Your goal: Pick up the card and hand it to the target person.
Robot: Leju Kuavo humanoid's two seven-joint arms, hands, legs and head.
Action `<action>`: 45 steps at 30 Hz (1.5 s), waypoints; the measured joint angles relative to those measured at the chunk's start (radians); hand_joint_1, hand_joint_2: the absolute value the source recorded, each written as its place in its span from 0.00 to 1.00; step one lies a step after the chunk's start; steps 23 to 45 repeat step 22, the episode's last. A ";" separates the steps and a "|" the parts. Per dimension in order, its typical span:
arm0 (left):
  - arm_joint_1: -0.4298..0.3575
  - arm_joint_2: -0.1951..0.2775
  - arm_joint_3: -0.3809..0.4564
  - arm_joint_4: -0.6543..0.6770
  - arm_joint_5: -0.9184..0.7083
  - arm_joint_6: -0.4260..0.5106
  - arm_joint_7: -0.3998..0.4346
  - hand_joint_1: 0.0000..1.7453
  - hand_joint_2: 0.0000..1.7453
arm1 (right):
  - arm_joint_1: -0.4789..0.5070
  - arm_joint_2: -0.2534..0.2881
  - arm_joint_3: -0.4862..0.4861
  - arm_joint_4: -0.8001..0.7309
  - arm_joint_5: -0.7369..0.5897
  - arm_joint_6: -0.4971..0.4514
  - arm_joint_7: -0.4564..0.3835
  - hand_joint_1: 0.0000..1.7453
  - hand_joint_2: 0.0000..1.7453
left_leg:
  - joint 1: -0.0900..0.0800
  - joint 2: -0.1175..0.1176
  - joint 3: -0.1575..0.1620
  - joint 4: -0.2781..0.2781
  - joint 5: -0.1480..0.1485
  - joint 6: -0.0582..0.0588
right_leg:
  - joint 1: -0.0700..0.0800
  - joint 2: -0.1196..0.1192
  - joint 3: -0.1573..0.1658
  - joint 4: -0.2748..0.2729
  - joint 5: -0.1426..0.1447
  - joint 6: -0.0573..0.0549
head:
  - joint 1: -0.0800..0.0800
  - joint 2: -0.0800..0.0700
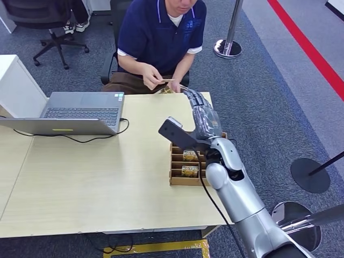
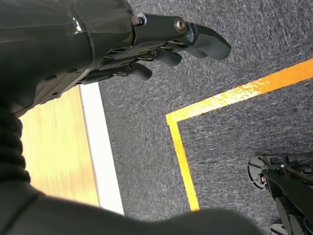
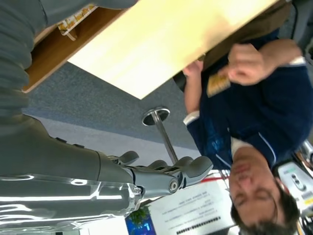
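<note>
A person in a dark blue polo (image 1: 162,32) sits across the table and holds the card (image 1: 167,80) in one hand; the same gold card (image 3: 217,84) shows in the right wrist view. My right hand (image 1: 202,113) is stretched out above the table's far right corner, close to the person's hands, fingers apart and holding nothing. Its fingers (image 3: 177,171) are spread and bare in the right wrist view. My left hand (image 2: 162,44) hangs low beside the table edge over the carpet, fingers extended and holding nothing.
A wooden card rack (image 1: 178,161) with cards in its slots lies under my right forearm near the right edge of the table (image 1: 101,183). An open laptop (image 1: 77,113) with a black cable sits at the left. Stanchion bases (image 1: 227,48) stand on the carpet.
</note>
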 joint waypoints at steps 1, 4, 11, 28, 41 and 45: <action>0.000 0.000 0.000 0.000 0.002 0.000 0.000 0.00 0.00 | 0.009 -0.002 -0.001 -0.018 -0.002 -0.013 -0.002 0.00 1.00 | 0.000 0.000 0.000 0.000 0.000 0.000 | 0.000 0.000 0.000 0.000 0.000 0.000 | 0.000 0.000; 0.003 0.000 0.001 0.000 0.012 0.002 0.000 0.00 0.00 | 0.043 -0.009 -0.015 -0.084 -0.008 -0.056 -0.006 0.01 1.00 | 0.000 0.000 0.000 0.000 0.000 0.000 | 0.000 0.000 0.000 0.000 0.000 0.000 | 0.000 0.000; 0.009 0.000 0.003 0.000 0.032 0.008 0.000 0.00 0.00 | 0.177 -0.049 -0.134 -0.289 -0.008 -0.142 -0.010 0.09 1.00 | 0.000 0.000 0.000 0.000 -0.001 0.000 | 0.000 -0.001 0.000 -0.001 0.000 0.000 | 0.000 0.000; 0.010 0.000 0.024 0.000 0.045 0.009 -0.003 0.00 0.00 | 0.341 -0.094 -0.420 -0.384 -0.050 -0.173 -0.045 0.08 1.00 | 0.000 0.000 0.000 0.000 -0.001 0.000 | 0.000 0.000 0.000 -0.001 0.000 0.000 | 0.000 0.000; 0.010 0.000 0.024 0.000 0.045 0.009 -0.003 0.00 0.00 | 0.341 -0.094 -0.420 -0.384 -0.050 -0.173 -0.045 0.08 1.00 | 0.000 0.000 0.000 0.000 -0.001 0.000 | 0.000 0.000 0.000 -0.001 0.000 0.000 | 0.000 0.000; 0.010 0.000 0.024 0.000 0.045 0.009 -0.003 0.00 0.00 | 0.341 -0.094 -0.420 -0.384 -0.050 -0.173 -0.045 0.08 1.00 | 0.000 0.000 0.000 0.000 -0.001 0.000 | 0.000 0.000 0.000 -0.001 0.000 0.000 | 0.000 0.000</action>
